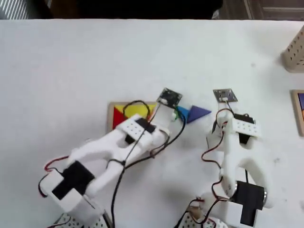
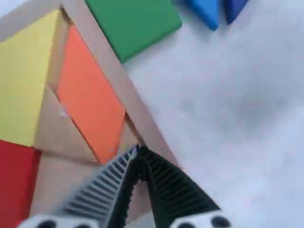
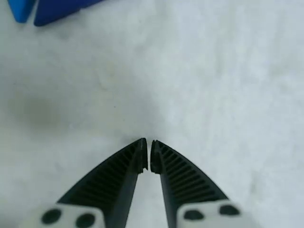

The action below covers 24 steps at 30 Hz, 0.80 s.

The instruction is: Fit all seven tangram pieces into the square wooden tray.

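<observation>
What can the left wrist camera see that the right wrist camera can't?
Left wrist camera: the wooden tray with the yellow piece, orange piece and red piece inside, the green piece just outside the rim, and the left gripper, shut, by that rim.

Right wrist camera: the right gripper, shut, above bare table.

Both: the light blue piece, the dark blue piece and the white table.

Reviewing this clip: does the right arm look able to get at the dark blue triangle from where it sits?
Probably yes. The right gripper is shut over bare table, and the dark blue triangle lies ahead with nothing between them. The light blue piece beside it may crowd one side.
</observation>
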Each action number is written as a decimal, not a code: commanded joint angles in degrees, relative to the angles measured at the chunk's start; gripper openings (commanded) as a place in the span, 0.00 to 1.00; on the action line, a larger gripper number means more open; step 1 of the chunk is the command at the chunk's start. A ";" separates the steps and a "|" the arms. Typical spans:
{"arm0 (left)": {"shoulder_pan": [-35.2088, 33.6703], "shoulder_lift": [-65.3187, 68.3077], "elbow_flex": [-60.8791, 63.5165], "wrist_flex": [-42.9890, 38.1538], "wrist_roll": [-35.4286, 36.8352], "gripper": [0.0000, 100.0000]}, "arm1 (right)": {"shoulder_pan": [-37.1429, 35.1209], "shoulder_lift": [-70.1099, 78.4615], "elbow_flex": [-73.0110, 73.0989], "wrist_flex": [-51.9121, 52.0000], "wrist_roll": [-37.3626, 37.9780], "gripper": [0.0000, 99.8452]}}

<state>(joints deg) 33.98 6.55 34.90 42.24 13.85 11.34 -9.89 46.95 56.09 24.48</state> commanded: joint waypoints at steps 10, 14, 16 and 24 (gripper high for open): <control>-6.29 1.63 -6.68 -0.53 1.05 0.02 | -0.22 -1.98 -0.44 -0.66 0.70 0.02; -5.49 1.45 -6.68 -0.18 0.97 0.02 | -0.22 -1.98 -0.44 -0.66 0.70 0.02; -4.44 1.01 -6.68 -0.09 0.53 0.02 | -0.22 -1.98 -0.44 -0.66 0.70 0.02; -3.91 -0.66 -6.51 1.23 -0.97 0.02 | -0.22 -1.98 -0.44 -0.66 0.70 0.02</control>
<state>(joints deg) 30.02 8.40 30.33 42.68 13.41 11.34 -9.89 46.95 56.09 24.48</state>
